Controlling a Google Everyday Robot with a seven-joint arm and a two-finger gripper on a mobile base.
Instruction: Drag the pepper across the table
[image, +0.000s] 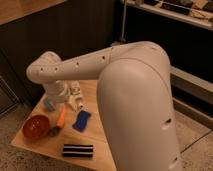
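The gripper (75, 101) is hanging well above the table (47, 148), just off the 1 o'clock end of the pepper (60, 119). The arm (75, 67) is reaching in across the far side of the top. The wrist is probably pitching downward so the tool can press on the pepper from above, though the view there is murky. I cannot tell whether the gripper is open or closed, or whether it is touching the pepper yet. It does not appear to be carrying anything.

The pepper is lying flat on the wood with its orange body pointing toward 1 o'clock and its dark stem end toward 7 o'clock. It is sitting in a narrow lane, with the red bowl (36, 127) just beside it at 9 o'clock and the blue sponge (81, 120) near it at 3 o'clock. A small pale blue object (48, 104) is standing at 11 o'clock, and a black striped bar (77, 150) is lying at 5 o'clock, near the front edge.

A sideways drag is looking blocked on both sides. The front-left edge is running close behind the stem end, so pulling toward 7 o'clock risks tipping the pepper off. The freest stretch seems to be toward 1 o'clock, across the boards under the arm.
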